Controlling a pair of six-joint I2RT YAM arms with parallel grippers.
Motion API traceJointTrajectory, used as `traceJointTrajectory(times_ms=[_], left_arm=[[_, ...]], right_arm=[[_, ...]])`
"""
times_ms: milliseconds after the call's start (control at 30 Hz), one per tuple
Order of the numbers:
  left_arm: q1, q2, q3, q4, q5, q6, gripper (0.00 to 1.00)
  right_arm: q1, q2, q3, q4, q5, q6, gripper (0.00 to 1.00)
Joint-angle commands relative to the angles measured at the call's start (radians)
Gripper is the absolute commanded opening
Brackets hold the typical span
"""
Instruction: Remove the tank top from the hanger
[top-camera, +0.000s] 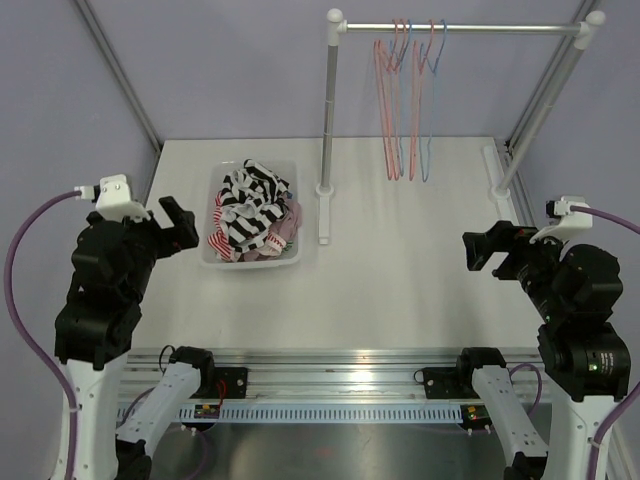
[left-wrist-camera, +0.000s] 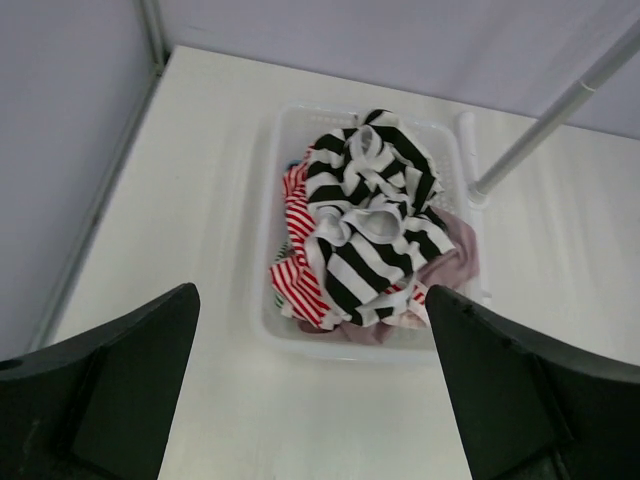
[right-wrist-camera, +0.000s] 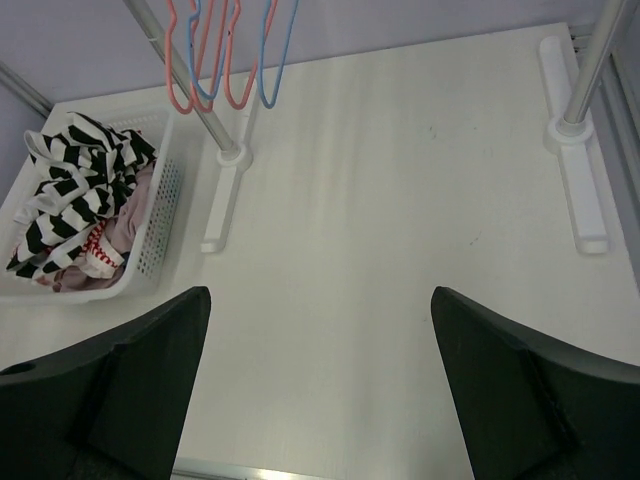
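Observation:
Several bare pink and blue hangers hang on the rail at the back; they also show in the right wrist view. No hanger carries a garment. A black-and-white striped tank top lies on top of a heap of clothes in a white basket, also in the left wrist view. My left gripper is open and empty, just left of the basket. My right gripper is open and empty over the table's right side.
The rack's left post stands on a foot right of the basket; its right post stands at the table's right edge. Red-striped and pink garments lie under the striped top. Grey walls enclose the table.

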Motion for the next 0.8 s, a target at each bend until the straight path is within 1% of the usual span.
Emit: traceJointTrajectory(times_ms=[0, 33, 67, 133, 200, 300, 500, 767], left_arm=[[-0.005, -0.081, -0.042, -0.072, -0.157, 0.079, 0.99], [-0.008, -0.101, -0.051, -0.085, -0.160, 0.076, 0.99], [-0.010, -0.124, -0.075, -0.095, -0.111, 0.085, 0.99], [-0.010, -0.197, -0.114, -0.094, -0.062, 0.105, 0.99], [-0.010, -0.242, -0.154, -0.102, -0.051, 0.097, 0.99], [-0.010, -0.310, -0.178, -0.115, -0.013, 0.099, 0.99], [-0.011, -0.342, -0.177, -0.146, 0.032, 0.091, 0.99], [-0.011, -0.359, -0.204, -0.122, 0.047, 0.089, 0.99]], right_arm=[[0.031, -0.002, -0.002, -0.020, 0.095, -0.048, 1.00], [0.037, -0.002, -0.005, -0.023, 0.105, -0.051, 0.99], [0.046, -0.002, -0.005, -0.032, 0.122, -0.057, 0.99], [0.059, -0.001, -0.002, -0.041, 0.197, -0.066, 0.99], [0.080, -0.007, 0.001, -0.057, 0.259, -0.075, 1.00], [0.106, -0.017, 0.003, -0.069, 0.306, -0.084, 1.00], [0.111, -0.053, -0.022, -0.075, 0.302, -0.080, 1.00], [0.111, -0.054, -0.054, -0.060, 0.300, -0.074, 1.00]])
